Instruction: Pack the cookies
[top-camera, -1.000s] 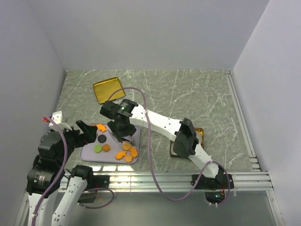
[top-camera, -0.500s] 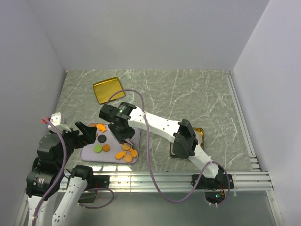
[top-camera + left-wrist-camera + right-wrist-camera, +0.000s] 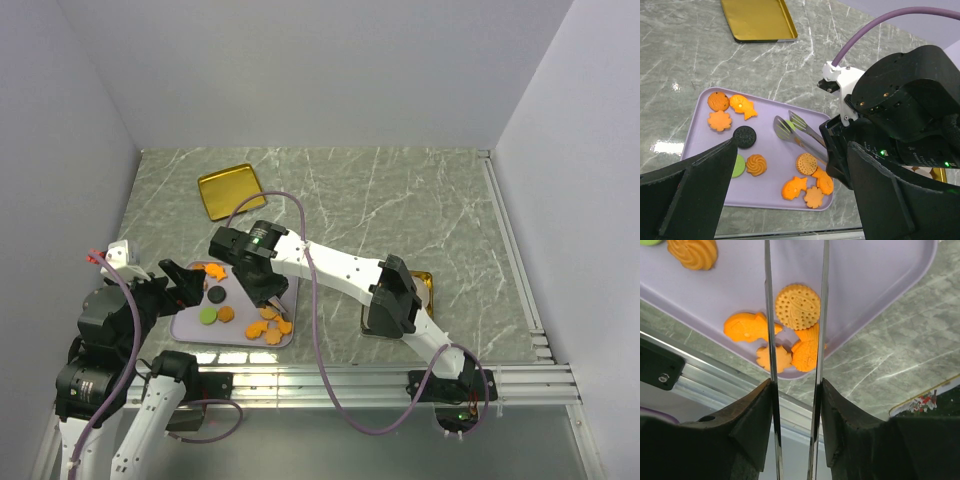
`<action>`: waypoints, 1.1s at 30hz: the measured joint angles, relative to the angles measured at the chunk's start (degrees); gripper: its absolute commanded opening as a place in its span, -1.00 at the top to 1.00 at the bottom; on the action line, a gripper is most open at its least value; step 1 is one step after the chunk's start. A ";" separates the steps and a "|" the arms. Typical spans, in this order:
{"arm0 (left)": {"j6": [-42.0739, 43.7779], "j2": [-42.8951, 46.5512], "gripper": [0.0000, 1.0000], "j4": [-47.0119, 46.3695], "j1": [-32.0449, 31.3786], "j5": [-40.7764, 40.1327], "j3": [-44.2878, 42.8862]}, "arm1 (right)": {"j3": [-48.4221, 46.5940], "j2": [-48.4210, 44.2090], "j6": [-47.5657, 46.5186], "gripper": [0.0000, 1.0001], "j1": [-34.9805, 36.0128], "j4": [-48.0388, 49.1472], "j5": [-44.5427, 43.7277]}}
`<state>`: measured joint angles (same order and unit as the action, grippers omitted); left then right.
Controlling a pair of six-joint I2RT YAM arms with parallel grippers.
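Observation:
Several cookies lie on a purple tray [image 3: 190, 328]: orange rounds, fish and flowers [image 3: 272, 325], a black disc [image 3: 215, 294] and a green disc [image 3: 208, 316]. My right gripper [image 3: 262, 285] is shut on metal tongs [image 3: 790, 127], whose arms stand apart above the tray. In the right wrist view the gripper [image 3: 795, 400] holds the tong arms [image 3: 768, 315] either side of a round dotted cookie [image 3: 798, 307], without touching it. My left gripper [image 3: 790, 200] is open and empty at the tray's left side [image 3: 185, 283].
A gold tray [image 3: 228, 188] lies at the back left. A second gold tray [image 3: 425, 290] sits partly hidden under the right arm. The table's near metal rail [image 3: 380, 380] runs just past the purple tray. Walls close in on three sides.
My right gripper has moved a little toward the near edge, bringing the tongs over the orange cookies. The left arm has shifted only slightly.

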<state>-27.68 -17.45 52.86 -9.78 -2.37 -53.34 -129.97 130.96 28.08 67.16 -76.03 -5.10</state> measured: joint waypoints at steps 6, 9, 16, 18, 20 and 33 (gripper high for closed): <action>0.00 0.00 -0.95 0.00 0.00 0.00 0.00 | 0.00 -1.55 1.07 0.08 0.00 -0.57 -1.25; 0.00 0.00 -0.96 0.00 0.00 0.00 0.00 | 0.00 -3.13 1.66 0.08 0.00 -0.74 -2.01; 0.02 0.00 -0.96 0.00 -0.22 0.00 0.00 | 1.90 -9.99 3.26 0.09 -0.09 -0.76 -3.87; 0.00 0.00 -0.96 0.00 -0.35 0.00 0.00 | 3.10 -12.48 3.87 0.09 -0.20 -0.76 -4.61; 0.02 0.00 -0.95 0.00 -0.46 0.00 0.00 | 5.11 -15.13 4.52 0.09 -0.37 -0.74 -5.60; 0.00 0.00 -0.96 0.00 -2.51 -0.02 0.00 | 31.82 -41.88 12.24 0.09 -4.20 -1.22 -11.19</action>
<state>-27.68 -17.45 52.86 -12.29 -2.39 -53.34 -98.15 89.08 40.32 62.96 -77.25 -16.29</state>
